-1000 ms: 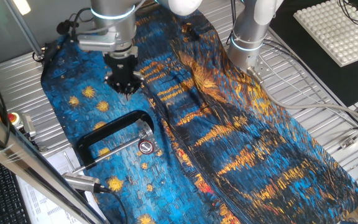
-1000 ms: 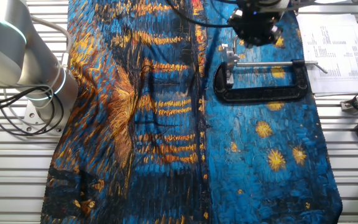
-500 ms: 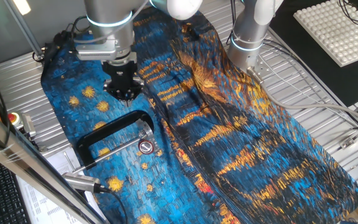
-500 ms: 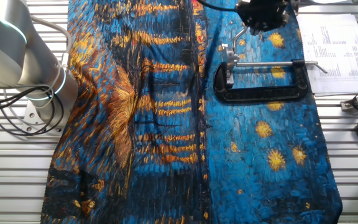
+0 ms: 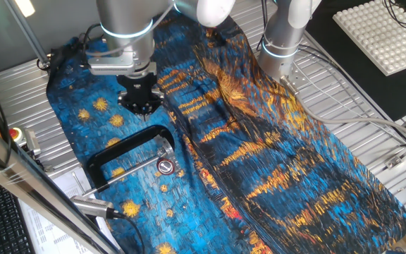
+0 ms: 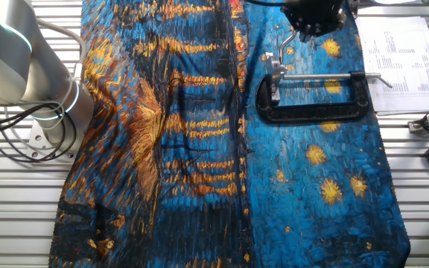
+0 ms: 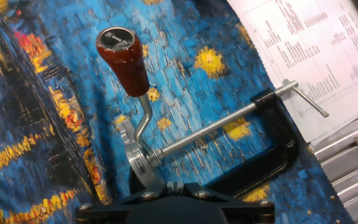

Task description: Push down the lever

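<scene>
1. Lever (image 7: 126, 65) and its clamp lie on the biggest thing here, a blue and orange painted cloth (image 5: 273, 155) spread over the ribbed metal table (image 6: 423, 223).
2. A silver robot arm (image 5: 125, 28) comes down over the blue part of the cloth, past the curved back of the clamp.
3. A printed paper sheet (image 6: 397, 52) lies just beside the cloth's edge, with the tip of the clamp's screw handle over it.
4. The black C-shaped clamp (image 5: 129, 141) lies flat on the cloth. Its long threaded screw (image 7: 222, 121) spans the open mouth.
5. The gripper (image 5: 142, 107) hangs above the cloth, near the clamp but touching nothing. The jaws are closed.
6. The lever has a red-brown knob with a dark round top. A bent silver stem runs from the knob to a silver bracket (image 7: 138, 162) at the clamp's jaw end. From one fixed view the knob (image 5: 165, 166) shows as a round cap just beside the clamp, apart from the gripper.
</scene>
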Action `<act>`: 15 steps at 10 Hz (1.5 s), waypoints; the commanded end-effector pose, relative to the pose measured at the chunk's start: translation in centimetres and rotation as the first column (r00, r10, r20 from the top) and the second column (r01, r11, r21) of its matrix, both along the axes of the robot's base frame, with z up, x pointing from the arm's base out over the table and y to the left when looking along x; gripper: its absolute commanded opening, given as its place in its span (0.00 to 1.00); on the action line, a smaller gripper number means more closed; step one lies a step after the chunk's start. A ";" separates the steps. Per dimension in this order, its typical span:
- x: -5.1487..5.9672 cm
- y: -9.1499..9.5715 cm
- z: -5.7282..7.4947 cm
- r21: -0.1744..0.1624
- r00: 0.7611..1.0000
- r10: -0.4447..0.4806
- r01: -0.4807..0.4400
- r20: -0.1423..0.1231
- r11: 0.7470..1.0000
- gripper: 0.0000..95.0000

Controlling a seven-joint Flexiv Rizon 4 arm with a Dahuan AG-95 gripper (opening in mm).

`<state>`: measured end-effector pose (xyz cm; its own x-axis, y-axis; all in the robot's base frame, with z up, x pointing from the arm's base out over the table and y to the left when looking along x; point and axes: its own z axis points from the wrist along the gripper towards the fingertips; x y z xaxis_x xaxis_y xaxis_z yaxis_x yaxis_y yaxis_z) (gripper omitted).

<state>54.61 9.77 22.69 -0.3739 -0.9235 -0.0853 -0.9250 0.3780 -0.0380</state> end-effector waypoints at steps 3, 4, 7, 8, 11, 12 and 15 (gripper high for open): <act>0.0 0.0 0.0 -0.012 0.981 0.192 -0.192 -0.031 0.981 0.00; 0.0 0.0 0.0 -0.020 0.980 0.197 -0.198 -0.033 0.980 0.00; 0.0 -0.1 0.1 -0.016 0.977 0.211 -0.212 -0.039 0.977 0.00; 0.0 -0.1 0.1 -0.011 0.977 0.210 -0.210 -0.041 0.978 0.00; -0.1 -0.2 0.2 -0.042 0.987 0.145 -0.148 -0.070 0.988 0.00; -0.1 -0.2 0.2 -0.044 0.987 0.147 -0.150 -0.064 0.988 0.00; -0.1 -0.2 0.2 -0.052 0.961 0.275 -0.277 -0.036 0.960 0.00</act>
